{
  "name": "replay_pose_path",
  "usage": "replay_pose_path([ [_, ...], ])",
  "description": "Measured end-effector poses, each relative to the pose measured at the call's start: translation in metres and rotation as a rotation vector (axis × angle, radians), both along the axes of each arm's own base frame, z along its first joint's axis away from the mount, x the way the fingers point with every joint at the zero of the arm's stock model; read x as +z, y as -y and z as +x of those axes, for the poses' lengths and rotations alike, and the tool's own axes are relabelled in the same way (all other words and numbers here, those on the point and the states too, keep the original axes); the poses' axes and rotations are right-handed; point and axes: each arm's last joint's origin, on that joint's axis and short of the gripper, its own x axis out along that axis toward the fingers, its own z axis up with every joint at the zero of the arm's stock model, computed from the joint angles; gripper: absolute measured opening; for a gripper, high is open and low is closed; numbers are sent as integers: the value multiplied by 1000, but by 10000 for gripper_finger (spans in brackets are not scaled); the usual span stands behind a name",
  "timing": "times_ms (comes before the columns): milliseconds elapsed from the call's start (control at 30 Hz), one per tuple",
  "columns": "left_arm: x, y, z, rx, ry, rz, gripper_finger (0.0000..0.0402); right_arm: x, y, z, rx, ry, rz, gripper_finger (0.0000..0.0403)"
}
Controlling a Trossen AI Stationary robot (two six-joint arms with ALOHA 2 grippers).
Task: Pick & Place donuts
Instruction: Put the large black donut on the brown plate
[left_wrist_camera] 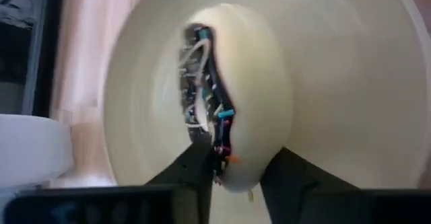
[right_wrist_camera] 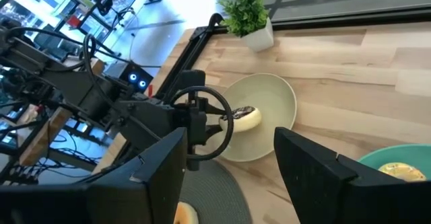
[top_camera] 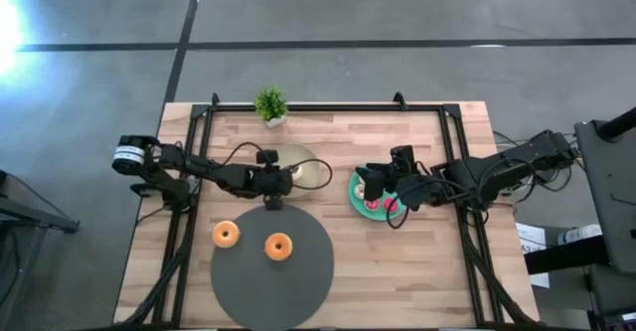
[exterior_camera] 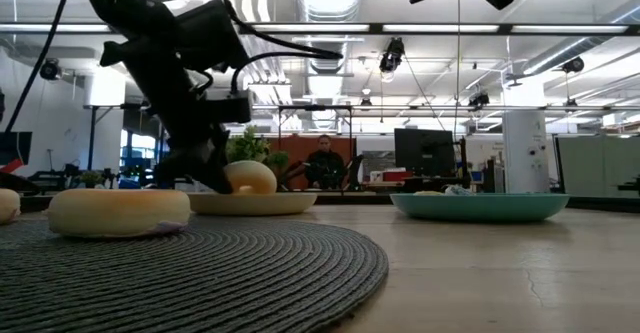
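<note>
A pale donut (left_wrist_camera: 249, 89) with dark sprinkled frosting stands tilted on its edge on the beige plate (top_camera: 316, 168); it also shows in the right wrist view (right_wrist_camera: 244, 120). My left gripper (left_wrist_camera: 236, 178) is low over the plate's near side, and its fingers flank the donut's near end. Two orange donuts (top_camera: 226, 235) (top_camera: 278, 247) lie flat on the dark round mat (top_camera: 273, 286). My right gripper (right_wrist_camera: 232, 177) hangs open and holds nothing above the teal plate (top_camera: 355, 194), which holds pink donuts (top_camera: 376, 205). My left gripper has one finger (left_wrist_camera: 196, 171) against the donut's frosted face and the other (left_wrist_camera: 289, 177) by its plain face, at the donut's near rim (left_wrist_camera: 237, 171). They come slanting down from the table's left. The donut rests on the plate. I cannot tell whether they touch it.
A small potted plant (top_camera: 270, 104) stands at the table's far edge. Black frame rails run along the table's left and right sides. Bare wood lies between the two plates and right of the mat. A person (exterior_camera: 323, 159) sits in the room behind.
</note>
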Motion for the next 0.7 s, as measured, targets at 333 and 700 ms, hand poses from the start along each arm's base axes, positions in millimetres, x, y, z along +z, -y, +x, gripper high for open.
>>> replay_pose_path([
  [333, 19, 12, -7, -43, -110, -74, 123, 0, 1, 0, 1, -6, -7, 214],
  [700, 44, 13, -2, -38, -3, -52, 123, 0, 1, 0, -1, -11, -13, 215],
])
